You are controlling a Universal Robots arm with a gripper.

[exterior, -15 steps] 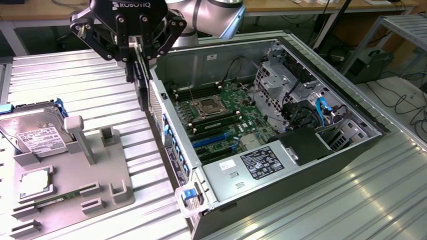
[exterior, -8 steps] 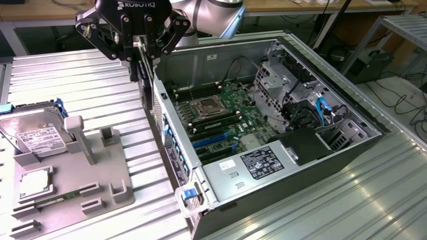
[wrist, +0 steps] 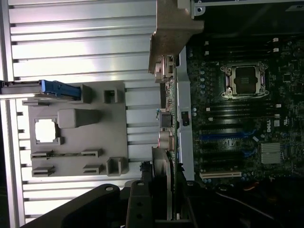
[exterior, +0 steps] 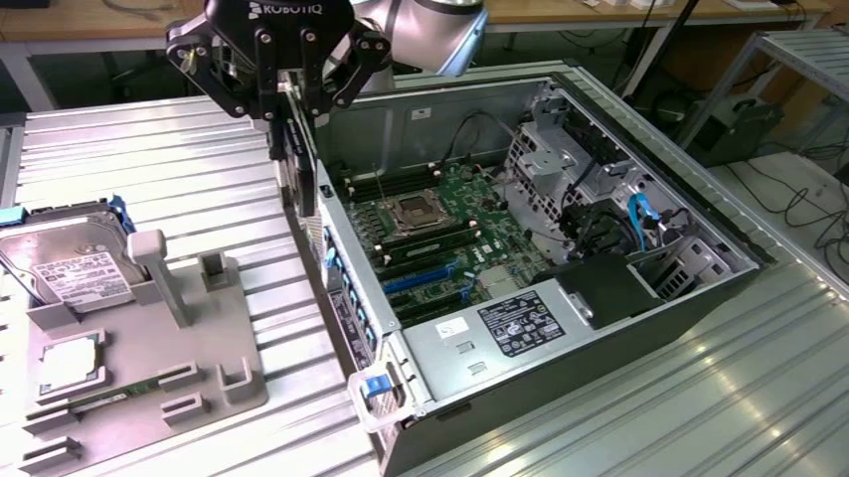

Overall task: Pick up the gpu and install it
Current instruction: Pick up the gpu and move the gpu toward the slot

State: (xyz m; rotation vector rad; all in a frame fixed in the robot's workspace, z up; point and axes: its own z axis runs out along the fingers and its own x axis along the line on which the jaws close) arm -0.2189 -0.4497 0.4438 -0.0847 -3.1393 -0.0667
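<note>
Gripper [exterior: 286,111], up at eleven o'clock in the exterior view, pinches the gpu [exterior: 300,174] by its upper edge so it hangs upright beside the wall of the open computer case [exterior: 348,288], apparently to present its lower edge towards the motherboard [exterior: 438,229] at centre.

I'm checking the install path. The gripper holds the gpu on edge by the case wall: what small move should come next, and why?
Probably shift the gpu sideways over the motherboard before any lowering. The gripper holds it on edge above the computer case's side wall, while the blue expansion slots lie further inside, toward the exterior view's right.
</note>
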